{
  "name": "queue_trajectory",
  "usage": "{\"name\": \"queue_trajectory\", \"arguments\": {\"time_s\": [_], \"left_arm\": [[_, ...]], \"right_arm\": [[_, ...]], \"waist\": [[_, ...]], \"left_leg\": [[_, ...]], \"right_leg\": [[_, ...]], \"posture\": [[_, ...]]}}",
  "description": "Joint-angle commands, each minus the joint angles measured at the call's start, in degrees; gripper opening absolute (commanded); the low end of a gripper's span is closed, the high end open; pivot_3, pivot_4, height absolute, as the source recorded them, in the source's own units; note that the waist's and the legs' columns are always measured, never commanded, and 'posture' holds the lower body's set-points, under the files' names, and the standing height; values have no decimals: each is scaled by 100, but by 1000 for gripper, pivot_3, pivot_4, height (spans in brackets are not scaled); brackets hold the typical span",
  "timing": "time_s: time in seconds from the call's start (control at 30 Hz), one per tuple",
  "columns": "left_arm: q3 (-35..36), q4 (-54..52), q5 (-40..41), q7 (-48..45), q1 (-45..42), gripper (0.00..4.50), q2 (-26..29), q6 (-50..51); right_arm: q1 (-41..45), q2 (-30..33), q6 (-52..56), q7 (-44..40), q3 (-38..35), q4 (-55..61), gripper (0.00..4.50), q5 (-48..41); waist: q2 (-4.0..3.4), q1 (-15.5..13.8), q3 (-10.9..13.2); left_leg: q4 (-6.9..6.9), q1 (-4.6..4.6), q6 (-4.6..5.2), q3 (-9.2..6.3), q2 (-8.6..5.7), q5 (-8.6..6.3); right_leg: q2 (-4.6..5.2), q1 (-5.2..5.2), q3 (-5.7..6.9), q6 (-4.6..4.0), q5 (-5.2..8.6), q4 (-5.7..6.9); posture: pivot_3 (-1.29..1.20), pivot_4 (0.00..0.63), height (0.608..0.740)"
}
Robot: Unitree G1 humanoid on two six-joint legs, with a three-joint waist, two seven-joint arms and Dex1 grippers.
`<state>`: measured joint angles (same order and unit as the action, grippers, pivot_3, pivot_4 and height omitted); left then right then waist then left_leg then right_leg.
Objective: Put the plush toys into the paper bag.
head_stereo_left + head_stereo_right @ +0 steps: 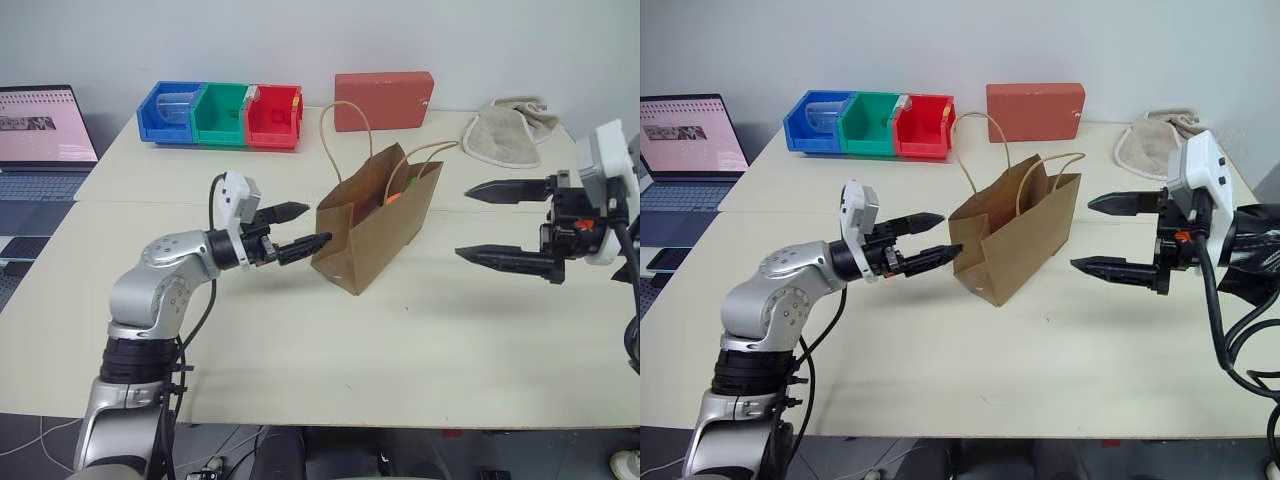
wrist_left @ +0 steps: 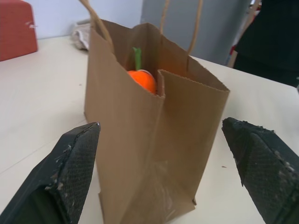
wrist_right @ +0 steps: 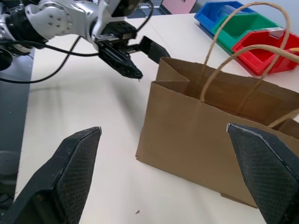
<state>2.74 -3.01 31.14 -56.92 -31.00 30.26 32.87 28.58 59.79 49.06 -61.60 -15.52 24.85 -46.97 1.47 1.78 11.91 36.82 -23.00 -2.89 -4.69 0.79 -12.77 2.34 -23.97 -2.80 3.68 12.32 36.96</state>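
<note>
The paper bag [image 1: 375,225] stands upright near the middle of the desk [image 1: 420,350], mouth up, its long axis running diagonally from near left to far right. The orange plush toy [image 2: 143,80] sits inside, green leaf pointing up. The left end effector [image 1: 297,230] has its fingers spread, tips just beside the bag's near end, empty. The right end effector [image 1: 500,225] is likewise spread, apart from the bag, empty. Behind stand three coloured bins [image 1: 220,113], a red box [image 1: 383,100] and a beige cloth [image 1: 510,130]; a laptop [image 1: 40,140] sits at left.

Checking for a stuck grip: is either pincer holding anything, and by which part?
Nothing is held. The left pincer and right pincer are open, on either side of the bag, apart from it.
</note>
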Motion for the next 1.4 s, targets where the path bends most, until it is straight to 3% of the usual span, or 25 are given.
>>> {"name": "queue_trajectory", "arguments": {"time_s": [0.03, 0.5, 0.87, 0.97, 1.37, 1.4], "left_arm": [[-86, 8, 11, -159, -209, 4470, -26, -196], [-440, -460, -206, 367, 63, 4470, -410, -344], [-752, -206, -797, 1272, 177, 4470, -1272, -919], [-811, -171, -850, 1166, 225, 3882, -1215, -984], [-793, 53, -802, 899, 161, 51, -1147, -1014], [-789, 117, -807, 859, 129, 19, -1134, -1053]], "right_arm": [[-87, 86, 61, 24, -154, 252, 4500, -235], [-322, 229, 114, 255, -207, 446, 4500, -406], [-379, 188, -276, 312, 44, 621, 4500, -73], [-336, 166, -275, 353, 94, 633, 4500, -104], [-370, 197, -204, 614, 170, 699, 4500, -108], [-379, 186, -225, 636, 163, 707, 4500, -93]], "waist": [[0, -6, 0], [0, -4, 0], [0, -4, 0], [0, -3, 0], [0, -9, 0], [0, -9, -1]], "left_leg": [[-1, 0, 0, -1, 0, 0], [-1, -2, 0, 0, 0, 0], [1, -1, 0, 1, -2, 0], [0, 0, 0, 0, -1, 0], [0, -1, 0, 0, -2, 0], [0, -1, 0, 0, -2, 0]], "right_leg": [[0, -1, 0, 0, 0, 0], [0, -2, -1, 1, -1, -1], [0, 0, -3, 5, -3, -1], [0, 0, -2, 5, -3, 0], [0, 0, -3, 4, -3, -2], [0, 0, -2, 4, -2, -1]], "posture": [[0, 150, 740], [0, 150, 740], [0, 150, 740], [0, 150, 740], [0, 150, 740], [0, 150, 740]]}}
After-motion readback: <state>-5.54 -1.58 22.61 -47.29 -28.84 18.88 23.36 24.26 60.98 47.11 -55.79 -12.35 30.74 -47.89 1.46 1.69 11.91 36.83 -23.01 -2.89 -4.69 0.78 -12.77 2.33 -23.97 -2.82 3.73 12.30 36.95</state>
